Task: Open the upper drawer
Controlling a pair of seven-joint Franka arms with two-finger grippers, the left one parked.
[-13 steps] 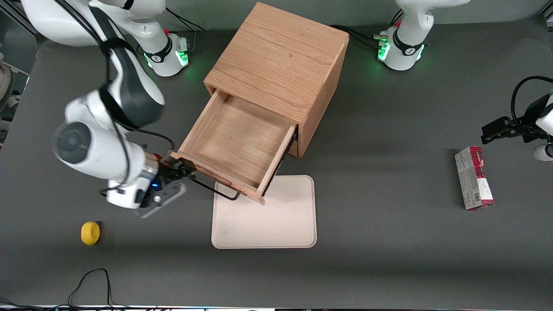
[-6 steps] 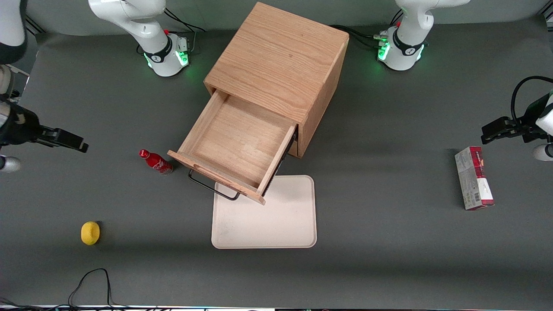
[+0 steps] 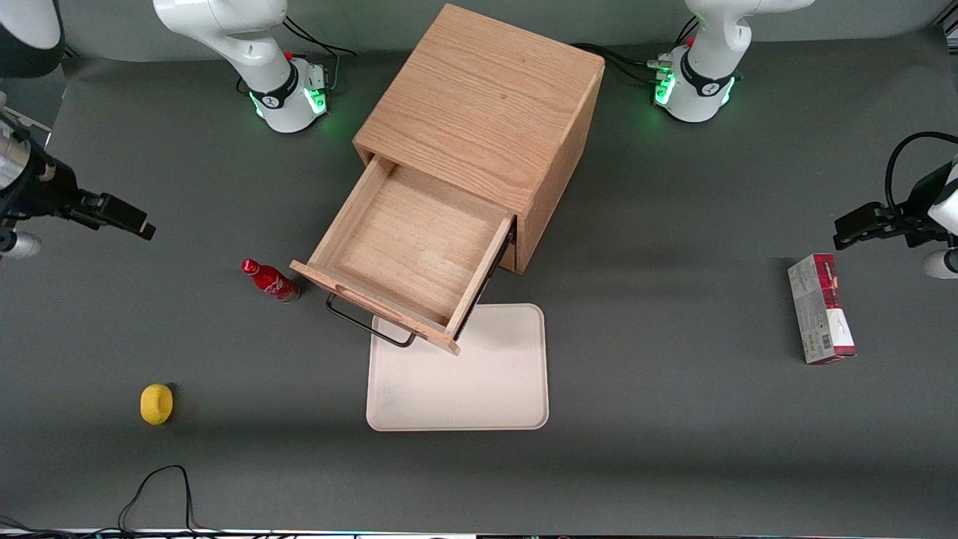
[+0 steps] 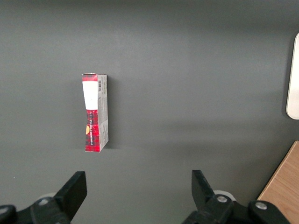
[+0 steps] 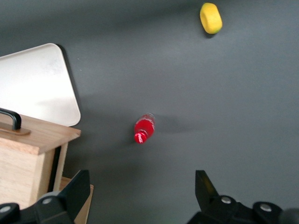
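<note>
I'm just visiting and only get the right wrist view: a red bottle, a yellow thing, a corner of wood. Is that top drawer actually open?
Observer: Yes. From the front, the upper drawer is pulled well out of the cabinet, and it looks empty inside.
Operator: Where is the end effector itself?
Observer: The end effector hangs open toward the working arm's end of the table, well clear of the drawer handle.
Operator: Anything else I'm missing?
Observer: A red-and-white box lies toward the parked arm's end.
</note>
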